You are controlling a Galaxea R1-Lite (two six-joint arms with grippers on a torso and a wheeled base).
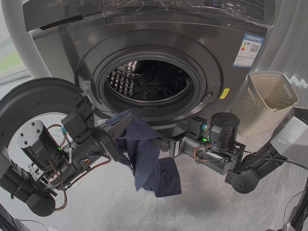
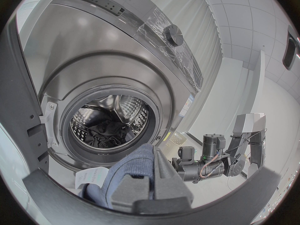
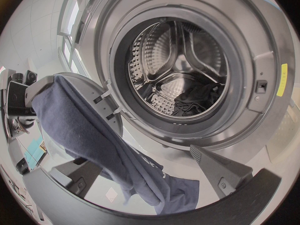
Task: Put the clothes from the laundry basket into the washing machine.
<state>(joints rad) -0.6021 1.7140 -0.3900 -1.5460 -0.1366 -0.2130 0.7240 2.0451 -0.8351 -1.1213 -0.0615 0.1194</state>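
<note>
The step in hand is bringing the right gripper to a garment to grasp it. The left gripper [image 1: 122, 124] sits just below and in front of the round opening of the dark grey front-loading washing machine [image 1: 205, 45]. Its fingers [image 2: 168, 175] are pressed together on one end of a navy blue cotton garment [image 1: 144, 158]. The rest of that garment hangs free above the pale marbled floor [image 1: 96, 196], not yet past the door seal.

The right gripper [image 3: 134, 157] sits level with the cloth on its far side. Its fingers [image 3: 218, 169] are spread wide and hold nothing, though the blue fabric drapes across the gap between them (whether it brushes either one I cannot tell).

A crumpled black piece of clothing [image 1: 154, 81] already lies at the bottom of the steel drum. The machine's round grey door [image 1: 32, 100] stands swung open on the robot's left. The beige perforated plastic laundry basket [image 1: 248, 105] stands on the floor beside the machine, on the robot's right.

The next move probably calls for closing the right gripper on the cloth before the left one lets go. The long hanging tail could catch on the rim, so it may need lifting or pushing in afterwards.
</note>
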